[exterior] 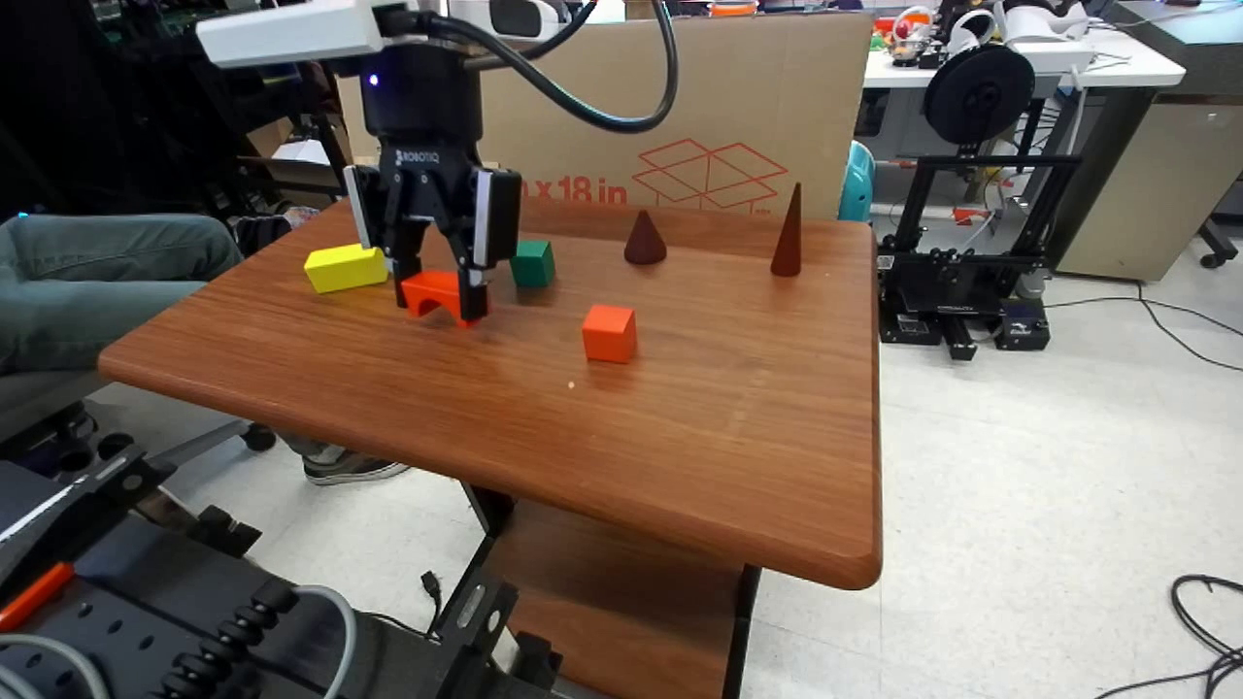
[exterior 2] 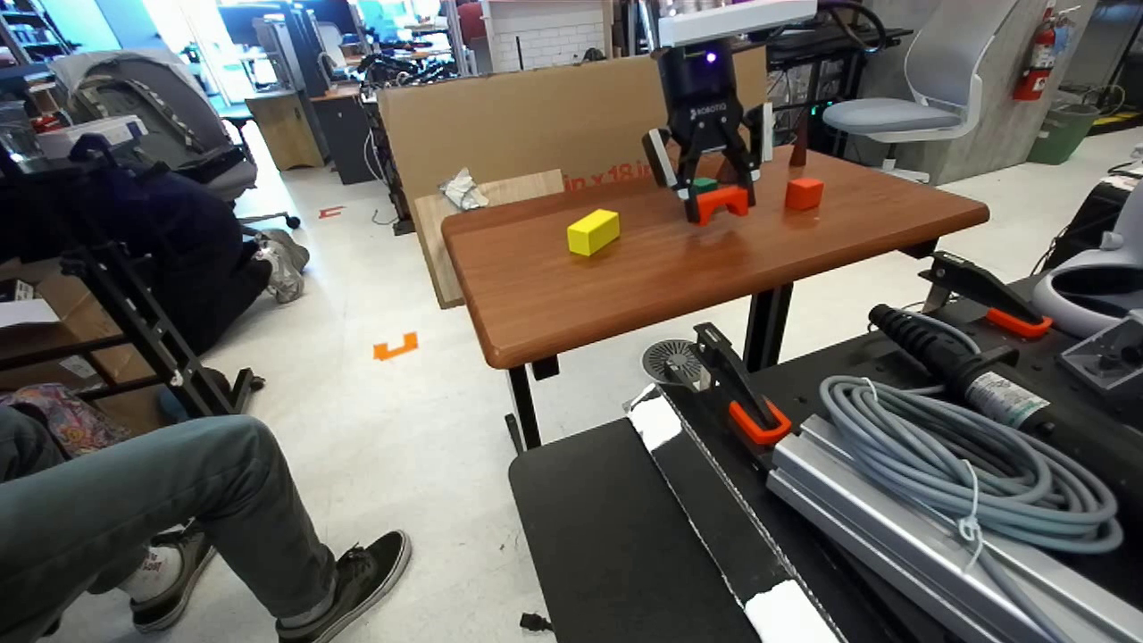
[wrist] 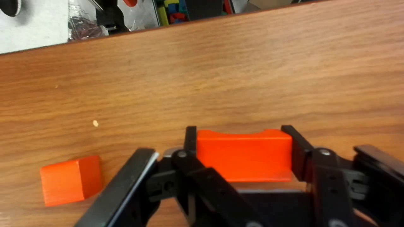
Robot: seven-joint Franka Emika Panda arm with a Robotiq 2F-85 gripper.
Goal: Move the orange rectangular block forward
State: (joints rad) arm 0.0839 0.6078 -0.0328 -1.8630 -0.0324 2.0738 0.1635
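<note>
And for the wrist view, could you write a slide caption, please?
The gripper holds an orange arch block by both ends; an orange cube sits apart on the wood-grain table.

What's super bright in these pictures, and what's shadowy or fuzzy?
In an exterior view, a patch far back is washed out nearly white; in an exterior view, a soft shadow lies by the green block; in the wrist view, the coloured pieces past the table look fuzzy, while the orange block in the gripper looks clearer.
</note>
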